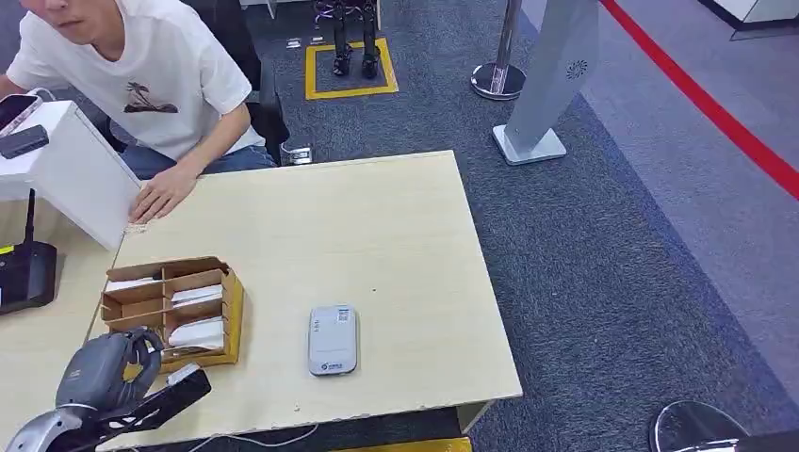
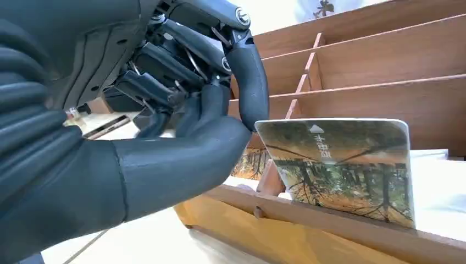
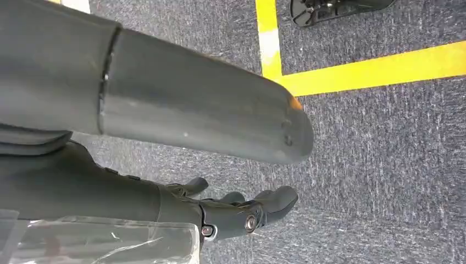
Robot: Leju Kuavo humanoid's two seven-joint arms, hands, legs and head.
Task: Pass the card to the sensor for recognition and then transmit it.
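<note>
My left hand [image 1: 105, 369] is at the near left corner of the table, beside the brown cardboard card box [image 1: 229, 306]. In the left wrist view its thumb and a finger [image 2: 250, 82] pinch the upper corner of a card [image 2: 346, 165] printed with a forest picture. The card stands upright in the box's [image 2: 351, 71] near compartment. The grey-white sensor [image 1: 333, 340] lies flat on the table to the right of the box. My right hand [image 3: 137, 192] hangs over grey carpet with its fingers apart and nothing in them.
A person in a white shirt sits at the far left, one hand [image 1: 165, 193] resting on the table [image 1: 377, 235]. A white box [image 1: 66, 169] and a black device [image 1: 25, 273] stand at the left. Yellow floor tape [image 3: 362, 71] crosses the carpet.
</note>
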